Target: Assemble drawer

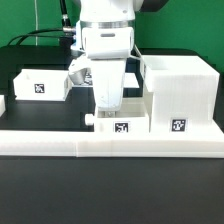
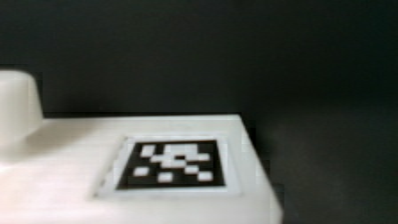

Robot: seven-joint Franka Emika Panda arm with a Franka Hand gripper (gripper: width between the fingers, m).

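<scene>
Drawer shell (image 1: pixel 181 92): large white hollow cube, open at the top, standing against the border rail (image 1: pixel 110 145) toward the rail's end on the exterior view's right. Only its inner walls show and its floor is hidden.
Shell tag: black-and-white square on the face toward the rail.
Small box (image 1: pixel 122 125): flat, white, touching the rail near the rail's middle, right beside the shell. The wrist view shows its tagged face (image 2: pixel 80 140) close up.
Low box (image 1: pixel 44 84): white and tagged, set back from the rail toward the exterior view's left; whether it is hollow cannot be told.
Gripper (image 1: pixel 104 108): hangs behind the rail, just over the small box. One white finger (image 2: pixel 15 105) shows; apart or together, I cannot tell.
Table (image 1: pixel 110 195): black, under everything.
</scene>
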